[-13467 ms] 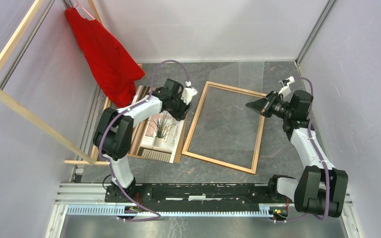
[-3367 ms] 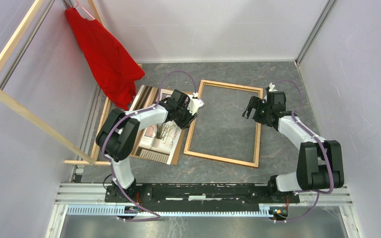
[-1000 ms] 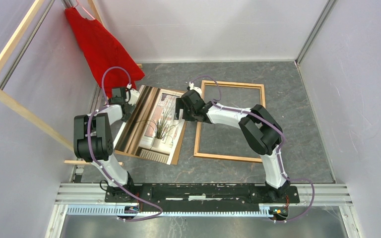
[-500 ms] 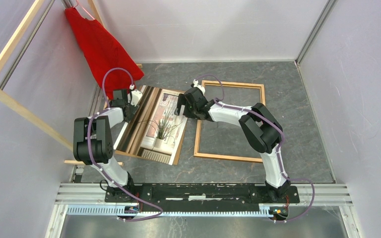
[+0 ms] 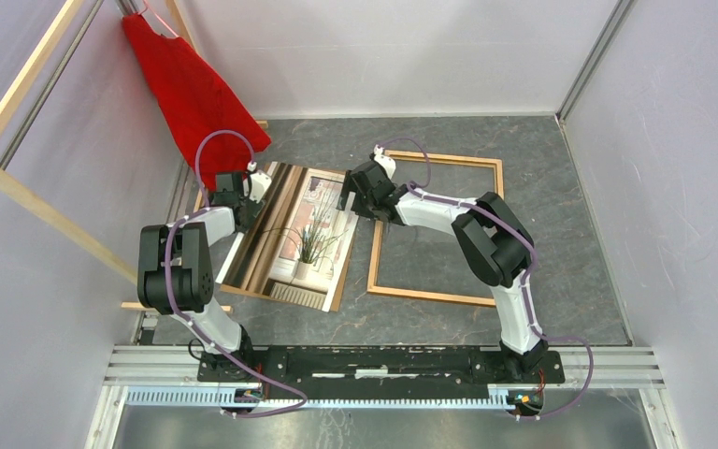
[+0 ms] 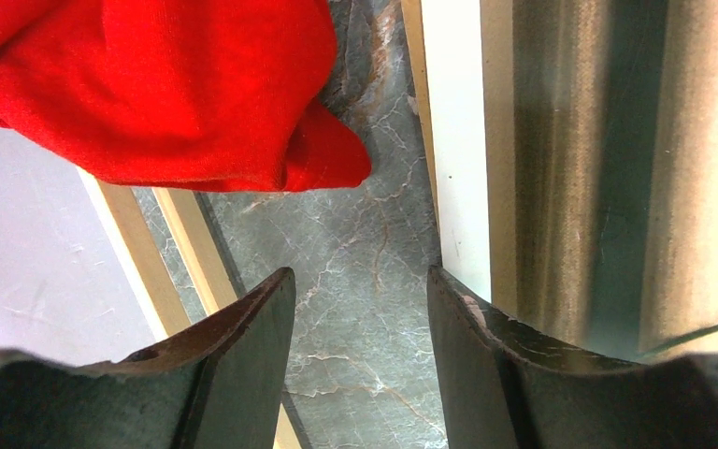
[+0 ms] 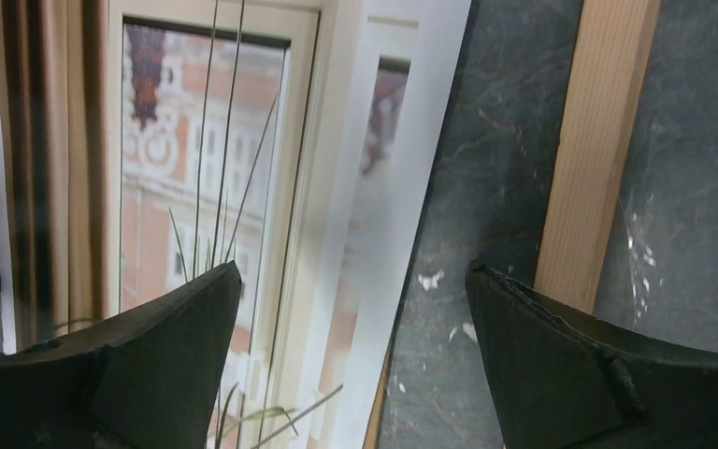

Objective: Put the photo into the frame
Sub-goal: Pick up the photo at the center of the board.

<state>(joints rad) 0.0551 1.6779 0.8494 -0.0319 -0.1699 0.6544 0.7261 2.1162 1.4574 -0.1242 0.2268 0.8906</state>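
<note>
The photo [image 5: 301, 236] of a spiky plant at a window lies flat on the table's left half, and in the right wrist view the photo [image 7: 243, 159] fills the left side. The thin wooden frame [image 5: 437, 296] lies just right of it, empty, with marble showing through. My left gripper [image 5: 248, 190] is open at the photo's upper left edge; in the left wrist view the gripper [image 6: 360, 313] has only marble between its fingers, and its right finger overlaps the photo [image 6: 570, 168]. My right gripper [image 7: 355, 281] is wide open astride the photo's upper right edge, beside the frame rail [image 7: 598, 150].
A brown backing panel [image 5: 344, 273] peeks out under the photo's right edge. A red cloth [image 5: 196, 103] hangs from a pale wooden rack [image 5: 47, 215] at the left, with its tip [image 6: 168, 84] close to my left gripper. Grey walls enclose the table.
The photo has slid a little to the right, towards the frame. Both grippers have moved to the left, to its upper edge.
</note>
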